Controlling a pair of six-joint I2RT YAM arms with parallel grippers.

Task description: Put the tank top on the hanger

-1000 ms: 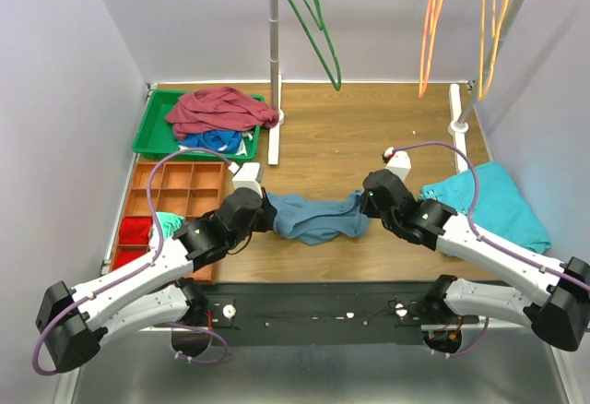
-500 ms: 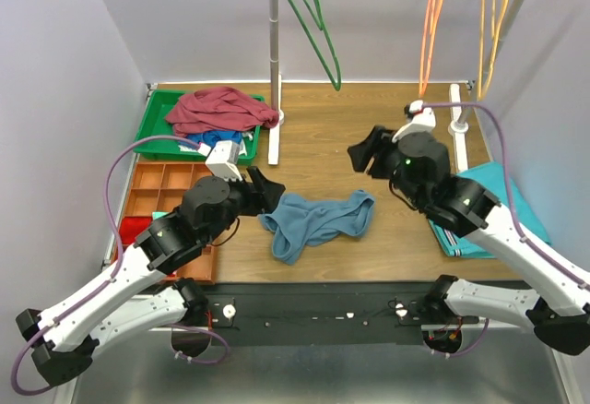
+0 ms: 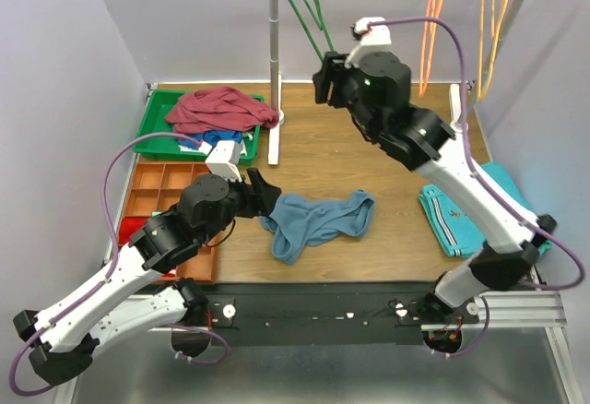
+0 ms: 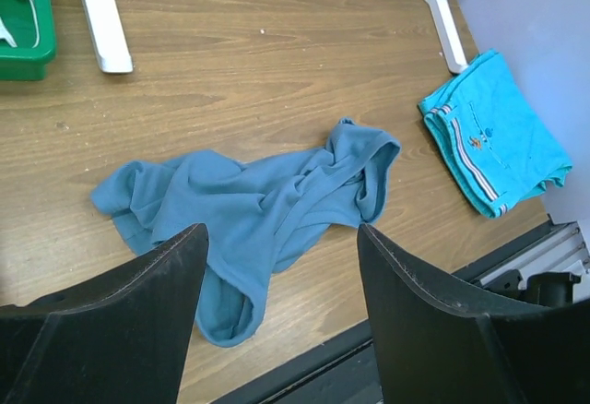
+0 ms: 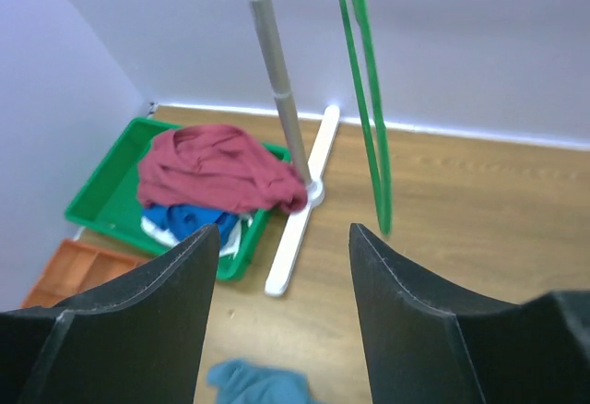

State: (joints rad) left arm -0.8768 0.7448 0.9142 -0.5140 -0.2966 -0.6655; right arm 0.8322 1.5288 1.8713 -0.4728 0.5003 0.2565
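Both released tank top (image 3: pixel 318 222) — right gripper (image 5: pixel 279 233) risen to hanger (image 5: pixel 382 219)

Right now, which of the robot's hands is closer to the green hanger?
The right. The right hand is open, up high and just short of the green hanger's lower end. The left hand is low down by the tank top, far from it.

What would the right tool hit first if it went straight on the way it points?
Probably the hanger. It hangs just ahead of the open right tool, slightly right of its centre line. If the tool slips past on the left, the rack pole comes next. Depth is hard to judge from these views.
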